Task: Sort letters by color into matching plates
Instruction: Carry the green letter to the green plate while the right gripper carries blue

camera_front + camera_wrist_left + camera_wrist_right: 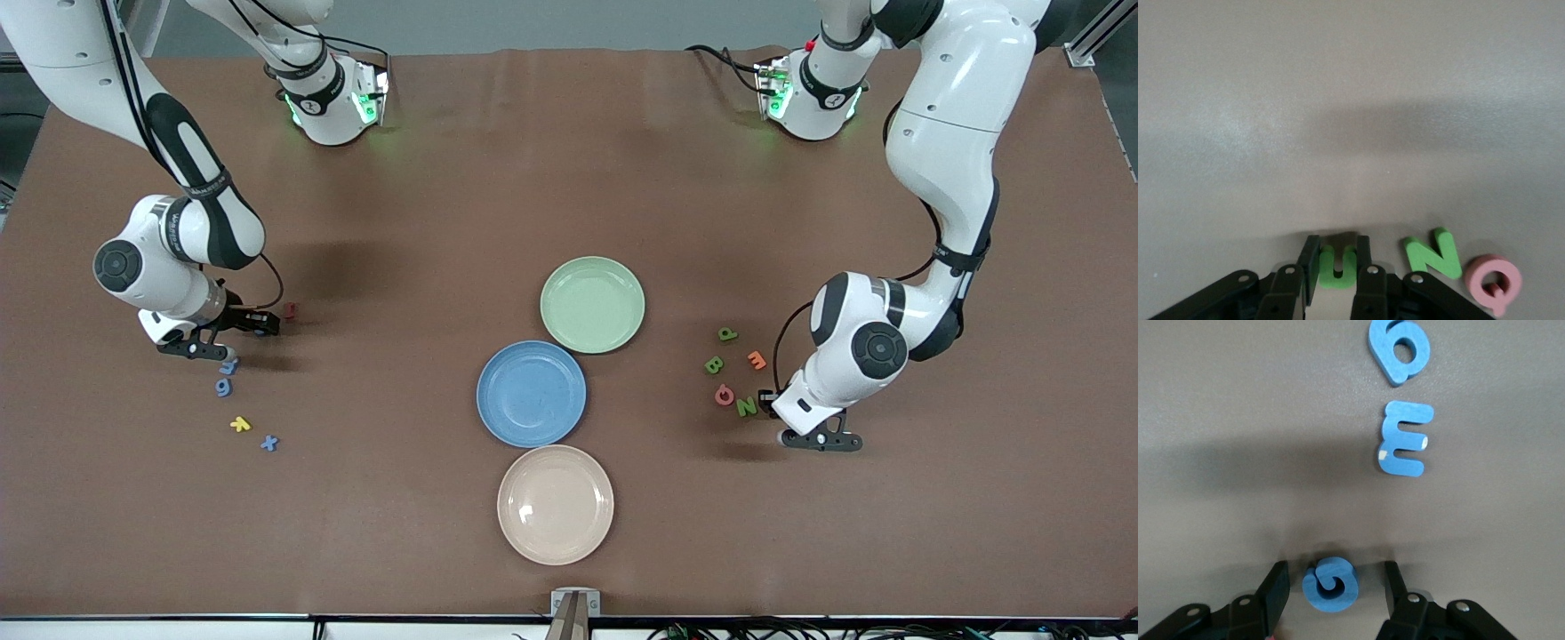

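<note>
My left gripper (766,396) (1338,252) is low on the table at the left arm's end, shut on a green U (1337,268). A green N (1434,254) (746,406) and a pink Q (1493,281) (725,395) lie beside it. My right gripper (259,326) (1335,571) is low at the right arm's end, open, with its fingers on either side of a round blue letter (1330,585) and gaps on both sides. A blue E (1403,438) and a blue 6 (1399,348) lie close by. The pale green plate (592,304) and the blue plate (532,393) sit mid-table.
A cream-beige plate (556,504) lies nearer the front camera than the blue plate. A green P (728,334), a green B (713,364) and an orange E (757,360) lie by the left gripper. A red letter (290,310), a yellow letter (240,424) and a blue X (269,443) lie by the right gripper.
</note>
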`<act>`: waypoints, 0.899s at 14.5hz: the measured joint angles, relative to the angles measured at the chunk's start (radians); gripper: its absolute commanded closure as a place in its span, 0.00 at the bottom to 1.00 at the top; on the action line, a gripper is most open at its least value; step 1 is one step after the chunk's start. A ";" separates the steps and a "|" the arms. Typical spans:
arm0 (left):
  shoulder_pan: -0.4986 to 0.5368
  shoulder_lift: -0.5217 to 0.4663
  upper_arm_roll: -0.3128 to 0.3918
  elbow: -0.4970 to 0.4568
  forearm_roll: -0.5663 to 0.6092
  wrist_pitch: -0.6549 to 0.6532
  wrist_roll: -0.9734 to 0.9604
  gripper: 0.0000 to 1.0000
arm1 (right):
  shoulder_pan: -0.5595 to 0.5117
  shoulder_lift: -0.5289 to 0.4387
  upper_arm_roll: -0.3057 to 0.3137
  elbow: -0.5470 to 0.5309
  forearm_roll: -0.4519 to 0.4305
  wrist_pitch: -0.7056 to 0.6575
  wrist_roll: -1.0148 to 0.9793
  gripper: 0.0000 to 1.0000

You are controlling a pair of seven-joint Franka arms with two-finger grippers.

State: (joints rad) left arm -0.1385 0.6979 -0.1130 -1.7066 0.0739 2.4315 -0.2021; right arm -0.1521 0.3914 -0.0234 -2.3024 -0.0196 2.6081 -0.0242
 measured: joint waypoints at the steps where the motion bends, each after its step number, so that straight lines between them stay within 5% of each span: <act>1: -0.003 -0.015 -0.007 0.006 0.000 -0.041 -0.021 0.86 | 0.000 0.000 0.000 0.000 0.000 0.000 0.000 0.36; 6: -0.050 -0.113 -0.080 0.008 0.000 -0.213 -0.198 0.86 | 0.000 -0.001 0.002 0.001 0.001 -0.003 0.000 0.49; 13: -0.287 -0.140 -0.131 0.013 0.000 -0.256 -0.608 0.87 | 0.000 -0.009 0.006 0.002 0.001 -0.018 0.001 0.95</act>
State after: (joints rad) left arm -0.4260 0.5579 -0.2438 -1.6937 0.0738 2.1757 -0.8097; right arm -0.1519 0.3827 -0.0179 -2.3003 -0.0181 2.5898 -0.0234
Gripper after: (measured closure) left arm 0.740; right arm 0.648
